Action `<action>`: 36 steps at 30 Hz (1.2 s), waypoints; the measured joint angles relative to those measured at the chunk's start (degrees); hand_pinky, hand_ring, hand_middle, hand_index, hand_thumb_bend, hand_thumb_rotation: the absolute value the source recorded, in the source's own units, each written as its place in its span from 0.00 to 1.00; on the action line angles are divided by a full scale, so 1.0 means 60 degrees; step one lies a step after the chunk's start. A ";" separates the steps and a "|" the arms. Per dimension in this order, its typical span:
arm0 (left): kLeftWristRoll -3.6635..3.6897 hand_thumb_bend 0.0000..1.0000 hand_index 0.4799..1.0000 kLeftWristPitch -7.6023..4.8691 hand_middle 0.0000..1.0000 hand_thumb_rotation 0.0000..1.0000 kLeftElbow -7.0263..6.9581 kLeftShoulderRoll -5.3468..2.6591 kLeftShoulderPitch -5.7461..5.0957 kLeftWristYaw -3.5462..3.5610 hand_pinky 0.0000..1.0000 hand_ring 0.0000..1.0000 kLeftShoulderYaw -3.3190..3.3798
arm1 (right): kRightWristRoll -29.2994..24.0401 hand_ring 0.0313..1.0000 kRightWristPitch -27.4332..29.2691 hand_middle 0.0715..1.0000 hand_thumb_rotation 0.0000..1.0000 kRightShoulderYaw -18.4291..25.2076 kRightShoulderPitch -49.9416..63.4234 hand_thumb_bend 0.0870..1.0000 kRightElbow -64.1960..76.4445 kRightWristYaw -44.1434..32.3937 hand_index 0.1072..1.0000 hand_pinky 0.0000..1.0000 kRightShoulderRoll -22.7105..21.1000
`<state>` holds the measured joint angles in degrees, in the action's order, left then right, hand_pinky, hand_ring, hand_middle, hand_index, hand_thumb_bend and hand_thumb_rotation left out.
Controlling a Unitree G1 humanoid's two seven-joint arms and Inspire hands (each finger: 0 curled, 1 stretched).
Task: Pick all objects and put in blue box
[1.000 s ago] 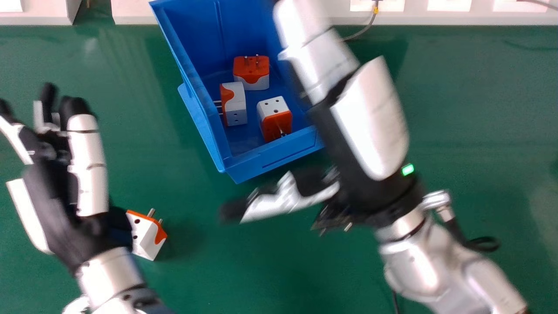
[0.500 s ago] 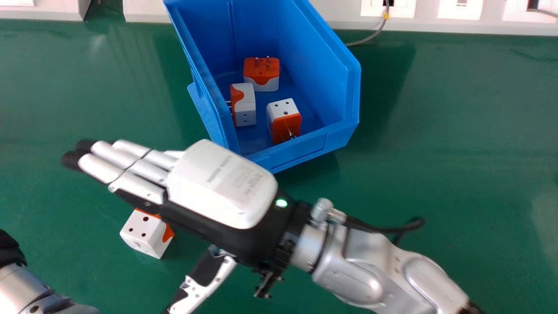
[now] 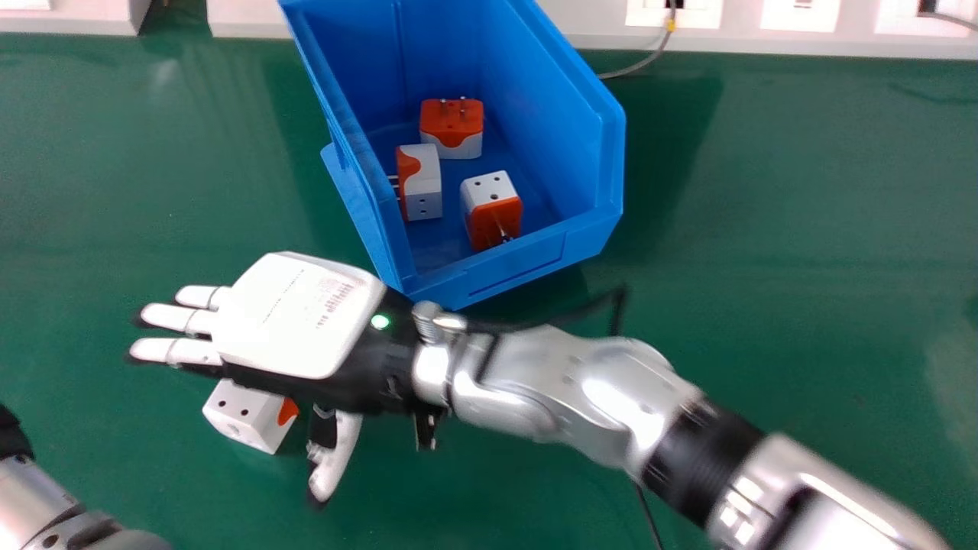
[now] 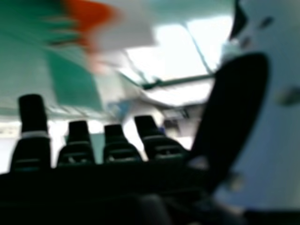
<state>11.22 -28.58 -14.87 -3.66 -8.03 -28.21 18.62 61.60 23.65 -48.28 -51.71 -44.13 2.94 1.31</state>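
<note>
Look for the loose white-and-orange plastic plug adapter (image 3: 248, 416) off the near left corner of the open blue plastic box (image 3: 512, 267), on the green tabletop (image 3: 764, 229). Partly covered by the right hand (image 3: 290, 321) from above, mostly on its near side, just left of the thumb. Far nearer to this hand than to the left hand (image 3: 11, 437), seen well to the near left of the box. Fingers of the right hand straight and slightly spread, pointing away leftward from the box; thumb held apart, toward the near side; nothing gripped. Not touching the adapter, only above it. Long axis of the adapter hard to read from its blocky shape; orange side turned toward the thumb.

Probably needing a slight shift nearer and down, to bring the adapter between fingers and thumb, then a close. Beware of nudging it leftward, farther from the box.

Inside the box, three more adapters: one toward the back (image 3: 452, 128), one along the left wall (image 3: 420, 182), one by the near wall (image 3: 493, 210). Passing along the near side of the box, the silver right forearm (image 3: 535, 382). To clear on the way in: the near wall of the box. Beyond the box to the right, a thin grey cable (image 3: 646, 61), out of the way.
</note>
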 measured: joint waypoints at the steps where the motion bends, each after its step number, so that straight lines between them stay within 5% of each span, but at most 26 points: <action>1: 0.0000 0.42 0.75 0.0003 0.88 0.45 -0.0006 -0.0001 -0.0018 0.0005 0.84 0.88 0.0009 | 0.0048 0.87 -0.0106 0.89 0.01 -0.0142 -0.0265 0.84 -0.0423 0.0088 0.79 0.62 0.0184; 13: -0.0003 0.45 0.75 0.0020 0.87 0.44 -0.0016 -0.0001 0.0028 0.0120 0.82 0.86 -0.0182 | 0.0381 0.88 -0.0728 0.90 0.00 -0.0863 -0.1212 0.84 -0.2375 0.0423 0.70 0.63 0.1066; 17: -0.0009 0.46 0.76 0.0032 0.89 0.42 -0.0015 0.0001 0.0070 0.0119 0.84 0.88 -0.0278 | 0.0200 0.71 -0.0410 0.84 0.00 -0.0866 -0.1210 0.71 -0.2610 0.0620 0.66 0.56 0.1078; 21: -0.0011 0.46 0.76 0.0090 0.89 0.43 -0.0007 0.0002 0.0073 0.0117 0.85 0.89 -0.0327 | -0.0074 0.67 0.0077 0.82 0.00 -0.0865 -0.1199 0.68 -0.2776 0.0694 0.67 0.54 0.1131; 24: -0.0010 0.46 0.80 0.0108 0.91 0.46 0.0007 0.0003 0.0074 0.0117 0.86 0.91 -0.0330 | -0.0177 0.55 0.0367 0.72 0.00 -0.0866 -0.1197 0.64 -0.2798 0.0737 0.66 0.45 0.1152; 32: -0.0002 0.47 0.80 0.0136 0.91 0.47 0.0008 0.0003 0.0074 0.0132 0.86 0.91 -0.0339 | -0.0464 0.55 0.0517 0.73 0.00 -0.0864 -0.1196 0.61 -0.2908 0.0722 0.65 0.46 0.1164; 34: -0.0002 0.47 0.80 0.0140 0.91 0.48 0.0008 0.0004 0.0071 0.0133 0.86 0.91 -0.0334 | -0.0473 0.54 0.0534 0.70 0.00 -0.0863 -0.1193 0.62 -0.2909 0.0726 0.62 0.45 0.1166; 36: -0.0003 0.47 0.80 0.0140 0.92 0.49 0.0009 0.0004 0.0070 0.0142 0.86 0.91 -0.0337 | -0.0623 0.39 0.0658 0.47 0.00 -0.0798 -0.1165 0.52 -0.2915 0.0900 0.51 0.32 0.1167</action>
<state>11.20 -27.74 -14.82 -3.63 -7.61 -27.35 16.60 57.87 27.60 -53.06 -58.70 -61.62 8.33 8.31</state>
